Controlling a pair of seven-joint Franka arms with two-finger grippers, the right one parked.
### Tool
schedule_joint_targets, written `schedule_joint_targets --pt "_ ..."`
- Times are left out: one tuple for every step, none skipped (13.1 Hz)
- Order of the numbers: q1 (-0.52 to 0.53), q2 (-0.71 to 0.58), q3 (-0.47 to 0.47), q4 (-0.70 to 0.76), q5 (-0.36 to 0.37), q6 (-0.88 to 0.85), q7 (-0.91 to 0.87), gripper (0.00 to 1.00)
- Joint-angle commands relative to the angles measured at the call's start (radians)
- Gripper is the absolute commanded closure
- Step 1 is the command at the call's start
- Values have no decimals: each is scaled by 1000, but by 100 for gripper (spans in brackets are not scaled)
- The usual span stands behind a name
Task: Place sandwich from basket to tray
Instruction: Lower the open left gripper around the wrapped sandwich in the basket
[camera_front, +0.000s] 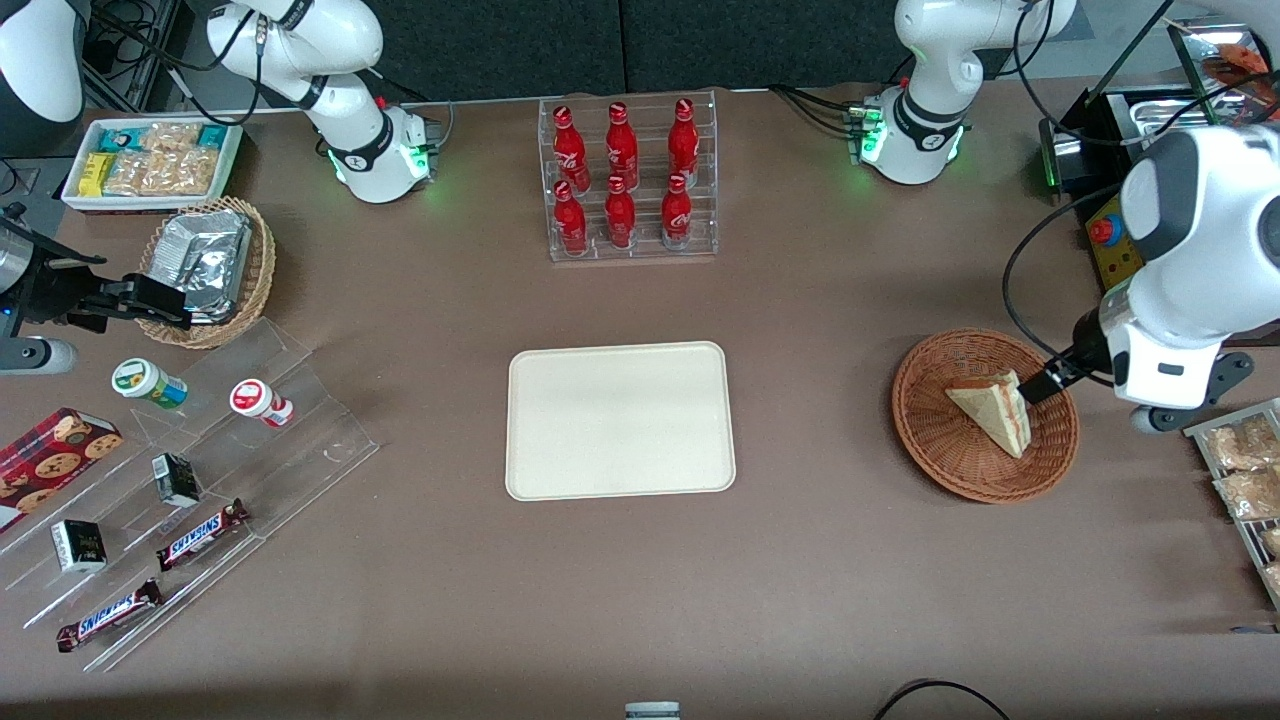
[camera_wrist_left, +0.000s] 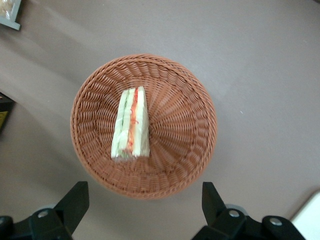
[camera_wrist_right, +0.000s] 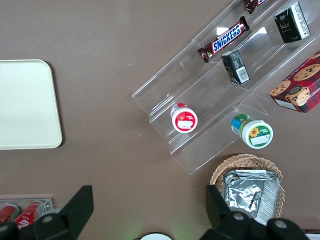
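The tabletop (camera_front: 850, 560) is a matte brown sheet, smooth and plain. On it, near the middle, lies the tray (camera_front: 620, 420), a flat cream rectangle with rounded corners and a low rim, nothing on it. Farther from the front camera stands a clear stepped rack (camera_front: 630, 240) holding six glossy red bottles (camera_front: 620, 180) in two rows. Toward the parked arm's end sits a clear acrylic stand (camera_front: 230, 470) of sloped channels carrying two chocolate bars (camera_front: 200, 535), two small dark cartons and two round pots; near it are a deep tan wicker bowl (camera_front: 255, 285) with crinkled foil packs (camera_front: 205, 262) and a white box (camera_front: 75, 195) of wrapped snacks.

Toward the working arm's end is the basket (camera_front: 935, 450), round, shallow and plate-like, woven of reddish-brown wicker in fine ribs. In it lies the sandwich (camera_wrist_left: 131, 124), a pale triangular wedge of soft bread on its side, with red-pink and green layers showing along its cut edge.

The claw (camera_wrist_left: 145, 207) hangs above the basket's rim, its black fingers (camera_wrist_left: 75, 200) spread wide, touching nothing.
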Motion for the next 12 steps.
schedule_joint_targets --pt "4 -46 39 -184 -5 196 -30 0" --pt "4 -46 39 -241 -5 268 -48 0" --pt "4 -47 41 -291 -5 332 -68 0" --pt "6 -49 42 -342 -3 394 -68 0" --pt "6 -55 42 -380 -2 435 -68 0" --pt "10 -60 42 -416 -2 466 -68 0" --pt "36 -67 42 -448 0 492 -68 0" --pt "41 -73 42 -482 0 532 -66 0" --pt "44 -69 42 -499 1 561 -65 0" --pt "46 -61 42 -508 1 590 -65 0" --pt "47 -47 42 -511 1 613 -66 0" --pt "47 -34 42 -511 0 629 -66 0"
